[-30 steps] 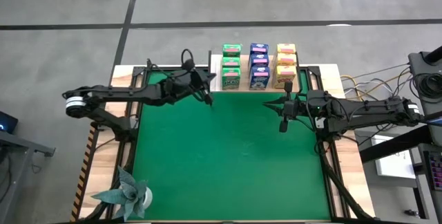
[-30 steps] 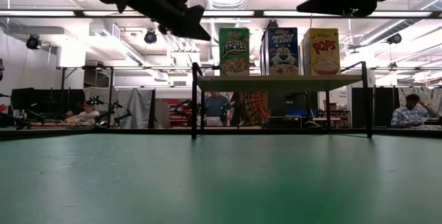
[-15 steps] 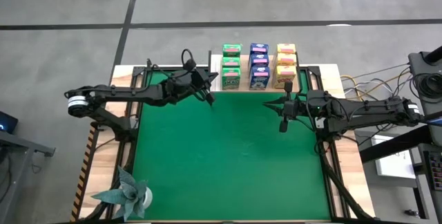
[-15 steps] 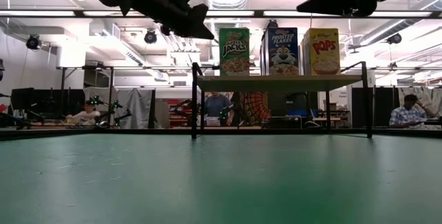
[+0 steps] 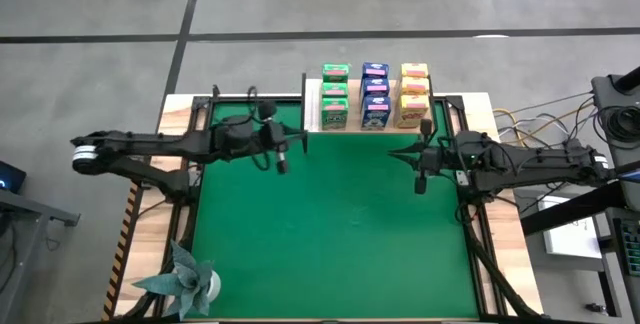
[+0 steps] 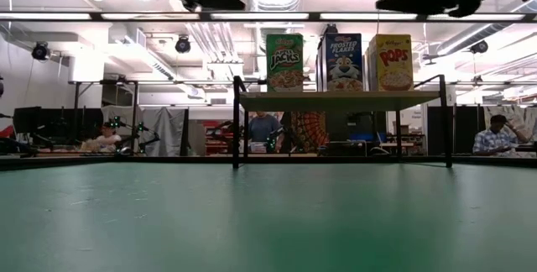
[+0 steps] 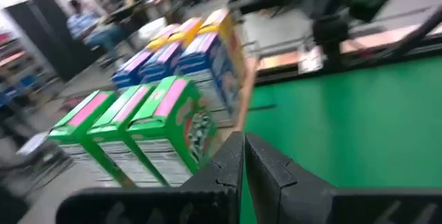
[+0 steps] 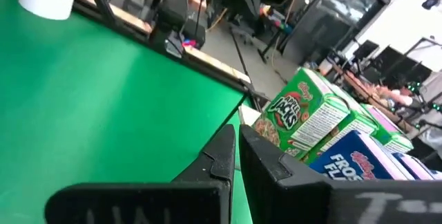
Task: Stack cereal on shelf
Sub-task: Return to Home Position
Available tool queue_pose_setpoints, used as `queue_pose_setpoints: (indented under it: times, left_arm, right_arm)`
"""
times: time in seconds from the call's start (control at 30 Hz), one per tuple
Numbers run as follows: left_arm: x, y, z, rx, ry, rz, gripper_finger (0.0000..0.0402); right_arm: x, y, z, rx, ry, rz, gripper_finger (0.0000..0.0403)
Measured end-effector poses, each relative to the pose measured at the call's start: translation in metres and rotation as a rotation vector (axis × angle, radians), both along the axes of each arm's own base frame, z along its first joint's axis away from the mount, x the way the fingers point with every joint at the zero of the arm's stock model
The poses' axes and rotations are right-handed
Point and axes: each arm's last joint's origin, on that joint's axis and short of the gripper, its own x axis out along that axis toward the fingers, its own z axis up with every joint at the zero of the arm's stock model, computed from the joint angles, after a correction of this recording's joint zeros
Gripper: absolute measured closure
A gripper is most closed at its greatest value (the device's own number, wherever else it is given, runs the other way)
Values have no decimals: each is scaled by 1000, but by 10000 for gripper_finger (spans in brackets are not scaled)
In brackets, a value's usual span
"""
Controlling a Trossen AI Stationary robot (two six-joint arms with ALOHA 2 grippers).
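Fingers (image 7: 228,165) together; cereal (image 5: 375,95) upright, three front-to-back rows

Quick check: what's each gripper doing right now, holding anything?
Left gripper: shut, holding nothing, above the green mat.
Right gripper: shut, holding nothing, above the same mat.

The cereal boxes (image 5: 375,95) are printed cardboard, the shelf (image 6: 340,102) pale wood (black metal legs (image 6: 236,125)), the mat (image 5: 340,234) matt.
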Motion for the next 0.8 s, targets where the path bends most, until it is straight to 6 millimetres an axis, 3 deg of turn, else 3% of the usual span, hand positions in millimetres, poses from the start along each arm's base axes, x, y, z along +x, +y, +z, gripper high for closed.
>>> queue_pose_setpoints:
  times: [0.3,0.8]
  left_arm:
    - [-58,-10,-5,-26,-122,-54,402]
    - [-114,-17,-31,-13,-243,-54,402]
  right_arm:
    - [-47,7,8,-4,-221,133,390]
    - [-81,11,-12,40,-381,192,390]
